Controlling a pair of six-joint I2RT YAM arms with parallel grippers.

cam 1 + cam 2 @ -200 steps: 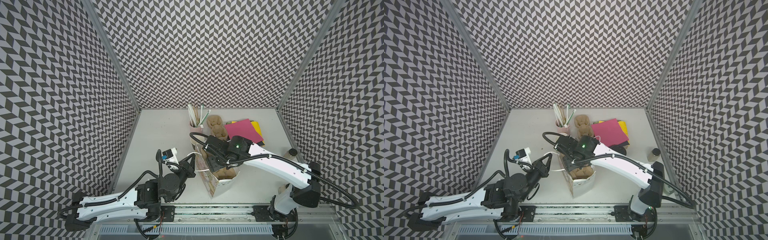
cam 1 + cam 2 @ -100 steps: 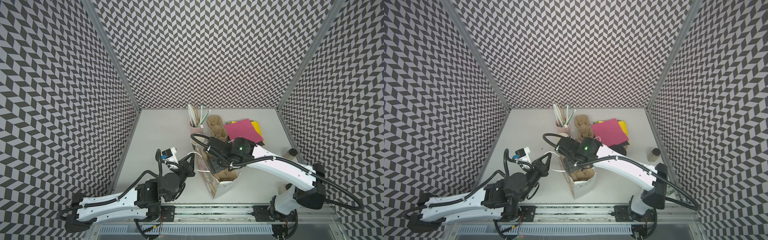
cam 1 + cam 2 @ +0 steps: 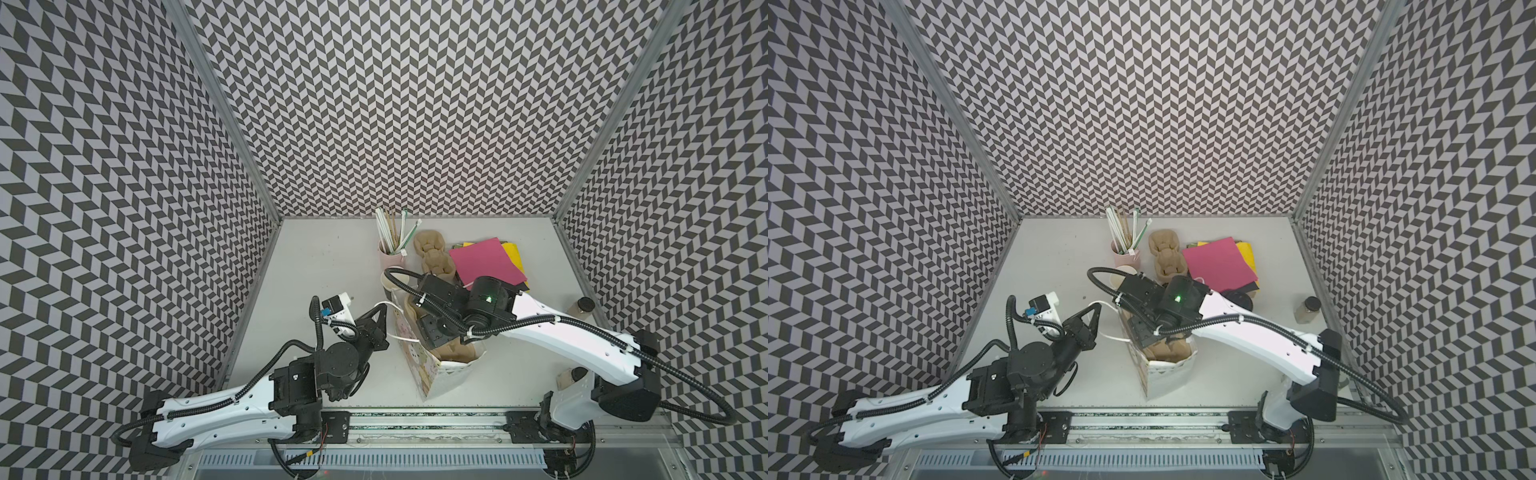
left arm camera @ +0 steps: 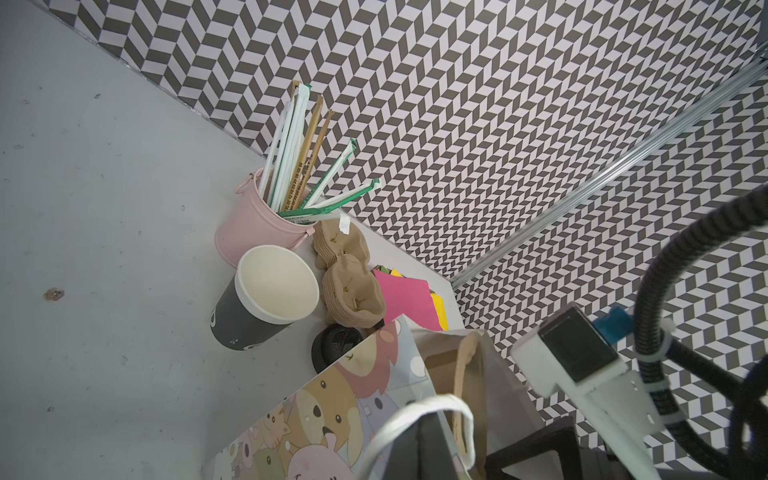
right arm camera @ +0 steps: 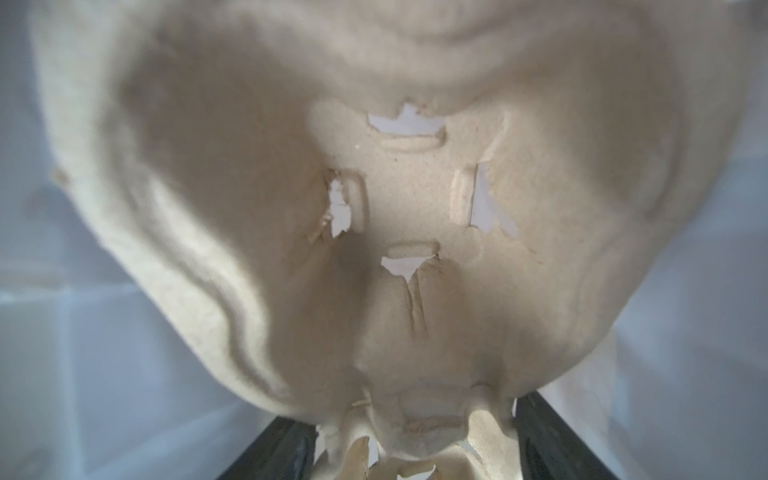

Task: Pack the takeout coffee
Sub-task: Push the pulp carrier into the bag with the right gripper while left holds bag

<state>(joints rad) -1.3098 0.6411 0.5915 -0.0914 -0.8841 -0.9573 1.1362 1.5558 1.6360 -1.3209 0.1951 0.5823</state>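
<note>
The takeout coffee shows only its black lid (image 4: 332, 345) behind the bag in the left wrist view, and a dark round top (image 3: 1239, 297) beside the right arm in a top view. A white paper bag (image 3: 419, 365) (image 3: 1163, 376) (image 4: 332, 415) with cartoon animals stands open near the front. My left gripper (image 3: 384, 309) (image 3: 1096, 307) (image 4: 419, 453) is shut on the bag's white handle (image 4: 432, 405). My right gripper (image 3: 432, 336) (image 3: 1144, 332) (image 5: 411, 419) reaches into the bag, shut on a tan pulp cup carrier (image 3: 455, 353) (image 3: 1167, 349) (image 5: 415, 208).
A lidless dark cup (image 3: 388, 279) (image 3: 1119, 276) (image 4: 266, 299) stands behind the bag, next to a pink bucket of straws (image 3: 390, 253) (image 3: 1125, 257) (image 4: 253, 228). More carriers (image 3: 432, 253) (image 3: 1167, 253), pink and yellow paper (image 3: 486, 262) (image 3: 1219, 262) lie at the back. A small bottle (image 3: 582, 307) (image 3: 1306, 309) stands at the right wall.
My right arm has sunk deeper into the bag with the carrier, its elbow swinging right. The left arm and the bag handle have not moved.
</note>
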